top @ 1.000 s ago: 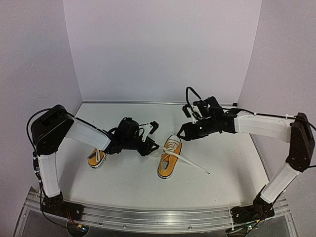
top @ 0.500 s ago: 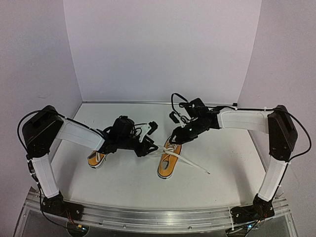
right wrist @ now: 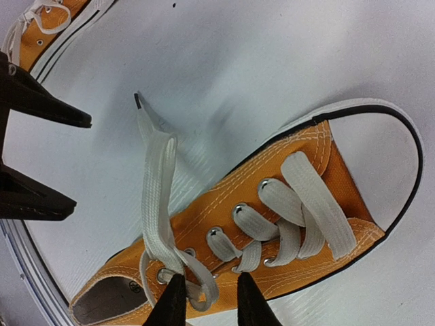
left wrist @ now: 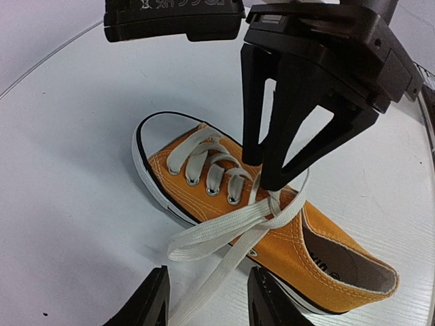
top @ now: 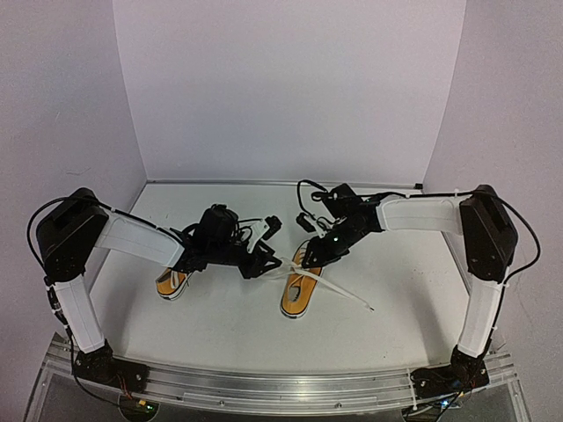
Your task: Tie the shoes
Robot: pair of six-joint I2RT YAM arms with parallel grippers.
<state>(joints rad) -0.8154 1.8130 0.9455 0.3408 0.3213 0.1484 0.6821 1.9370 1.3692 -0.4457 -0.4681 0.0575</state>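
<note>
Orange shoes upright; laces loose

Arms — white shells, black joints, looping black cables; right gripper black, white lettering, seemingly, on its housing.

Illumination: bright, even and diffuse, from overhead. Top view: sharp, and shadows on the table are soft and faint. Left wrist view: the table edge bows from wide-angle distortion, and the shoe casts a pale shadow. Right wrist view: the surface beside the lace looks smeared.
</note>
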